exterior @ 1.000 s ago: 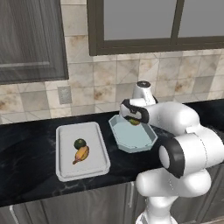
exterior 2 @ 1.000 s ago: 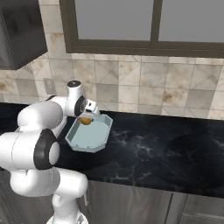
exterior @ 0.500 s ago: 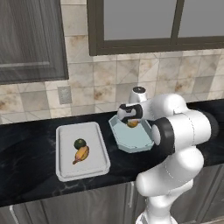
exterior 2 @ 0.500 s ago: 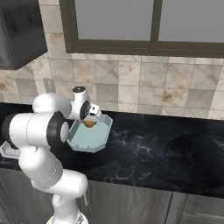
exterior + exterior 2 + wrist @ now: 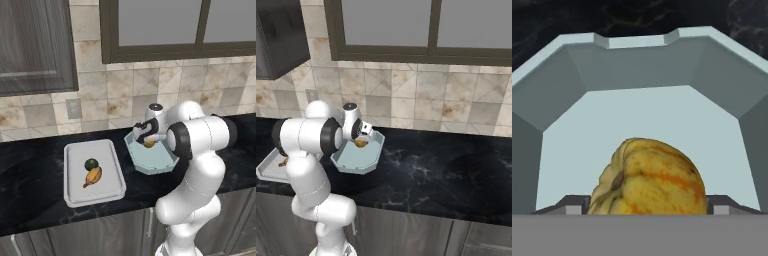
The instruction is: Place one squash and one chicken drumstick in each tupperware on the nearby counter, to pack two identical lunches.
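With the yellow squash (image 5: 649, 177) gripped between its fingertips, the hand (image 5: 146, 137) hangs just over the pale-blue tupperware (image 5: 155, 160); letting go there seems the next move. Beside it on the black surface (image 5: 456, 170), the white tupperware (image 5: 75, 152) holds a green squash (image 5: 91, 163) and a drumstick (image 5: 93, 176). Nothing blocks the drop.

- Yellow-orange squash (image 5: 649, 177): ribbed and round, streaked with orange, inside the pale-blue tupperware (image 5: 152, 159) near its back wall.
- Pale-blue tupperware: shallow, octagonal, sloped walls, set on the black marbled surface (image 5: 30, 190) to the right of the white one.
- White tupperware (image 5: 94, 172): rectangular, rounded corners, holding two pieces.
- Dark green squash (image 5: 91, 163): small ball at the tray's middle.
- Chicken drumstick (image 5: 93, 176): orange-brown, lying just in front of the green squash.
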Controlling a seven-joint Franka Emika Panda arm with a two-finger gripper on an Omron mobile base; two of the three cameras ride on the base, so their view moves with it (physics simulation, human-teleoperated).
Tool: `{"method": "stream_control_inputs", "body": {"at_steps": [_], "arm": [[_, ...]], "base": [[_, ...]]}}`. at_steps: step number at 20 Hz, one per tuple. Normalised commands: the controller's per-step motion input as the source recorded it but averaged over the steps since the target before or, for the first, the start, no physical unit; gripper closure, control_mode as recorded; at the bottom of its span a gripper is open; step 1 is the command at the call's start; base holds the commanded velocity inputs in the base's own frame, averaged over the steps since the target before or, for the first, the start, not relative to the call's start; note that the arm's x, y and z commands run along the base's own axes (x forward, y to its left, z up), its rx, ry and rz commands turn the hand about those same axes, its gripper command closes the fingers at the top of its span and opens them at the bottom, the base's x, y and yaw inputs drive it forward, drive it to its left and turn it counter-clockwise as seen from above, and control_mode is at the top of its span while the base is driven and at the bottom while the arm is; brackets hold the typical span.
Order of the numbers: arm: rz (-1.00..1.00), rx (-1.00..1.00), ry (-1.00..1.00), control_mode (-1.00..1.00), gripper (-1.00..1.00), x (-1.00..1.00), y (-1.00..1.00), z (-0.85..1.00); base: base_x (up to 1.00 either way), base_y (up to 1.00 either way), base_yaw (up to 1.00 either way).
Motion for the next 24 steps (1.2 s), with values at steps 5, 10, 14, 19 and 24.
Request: {"method": "stream_control_inputs", "body": {"at_steps": [5, 10, 14, 19, 24], "arm": [[0.0, 0.0, 0.0, -1.0, -1.0, -0.18, 0.0, 0.05], [0.0, 0.0, -0.02, -1.0, -1.0, -0.56, -0.22, 0.61], [0.0, 0.0, -0.11, -1.0, -1.0, -0.51, -0.35, 0.98], [0.0, 0.0, -0.24, -1.0, -1.0, -0.99, -0.32, 0.94], [0.05, -0.07, -0.47, -1.0, -1.0, -1.0, -0.02, 1.0]], "base": [[0.0, 0.0, 0.0], [0.0, 0.0, 0.0], [0.0, 0.0, 0.0], [0.0, 0.0, 0.0], [0.0, 0.0, 0.0]]}}
